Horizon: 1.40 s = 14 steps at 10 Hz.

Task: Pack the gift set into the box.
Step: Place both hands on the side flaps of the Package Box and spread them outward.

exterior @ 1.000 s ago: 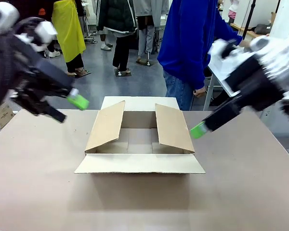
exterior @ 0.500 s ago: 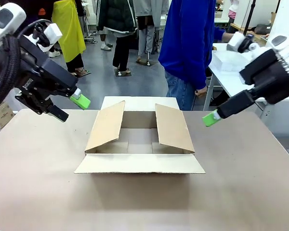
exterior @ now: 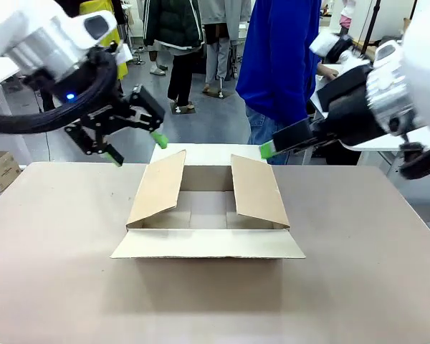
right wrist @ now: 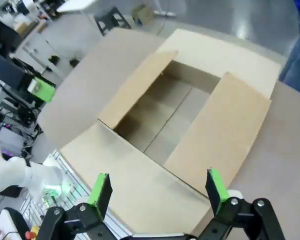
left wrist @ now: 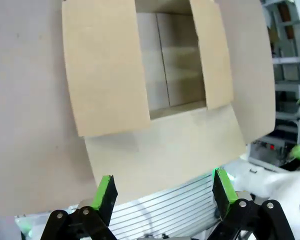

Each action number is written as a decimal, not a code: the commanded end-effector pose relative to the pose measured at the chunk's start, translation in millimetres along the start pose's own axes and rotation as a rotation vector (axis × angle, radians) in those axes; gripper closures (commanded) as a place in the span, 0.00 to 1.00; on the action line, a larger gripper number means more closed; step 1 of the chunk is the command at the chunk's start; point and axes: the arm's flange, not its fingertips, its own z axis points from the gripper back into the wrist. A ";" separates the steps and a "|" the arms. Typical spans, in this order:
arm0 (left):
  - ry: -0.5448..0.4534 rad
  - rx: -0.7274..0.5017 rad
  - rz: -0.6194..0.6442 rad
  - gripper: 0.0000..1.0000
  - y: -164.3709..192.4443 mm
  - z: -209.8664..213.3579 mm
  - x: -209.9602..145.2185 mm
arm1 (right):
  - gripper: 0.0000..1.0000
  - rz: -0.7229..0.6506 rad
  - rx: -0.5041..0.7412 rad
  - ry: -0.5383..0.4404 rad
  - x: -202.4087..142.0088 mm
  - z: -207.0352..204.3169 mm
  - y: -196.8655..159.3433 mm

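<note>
Brown corrugated box (exterior: 208,215) sits central on table (exterior: 50,258), 4 flaps splayed, nothing inside.

Front view: left gripper (exterior: 137,148) and right gripper (exterior: 267,150) have both swung inward, now at far flap (exterior: 208,153), close to person (exterior: 279,64).

Left wrist view: left gripper (left wrist: 163,190) spread, nothing between fingers, box (left wrist: 155,75) ahead.

Right wrist view: right gripper (right wrist: 157,187) spread too, bare, above box (right wrist: 180,125).

Likely readying to receive gift set. Packing not begun.

text: none legible | small carton (exterior: 1,170): blue print, too small to read
</note>
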 end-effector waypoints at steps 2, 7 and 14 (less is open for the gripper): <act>0.042 0.041 0.059 0.00 -35.9 -36.2 36.9 | 0.00 -0.096 -0.017 0.155 -82.5 -31.1 -5.9; 0.103 0.083 0.085 0.00 -29.2 -69.3 38.0 | 0.00 -0.068 -0.038 0.165 -25.6 -49.0 -0.4; -0.088 0.399 0.067 0.00 -42.5 -144.2 108.0 | 0.00 -0.068 -0.038 0.165 -25.6 -49.0 -0.4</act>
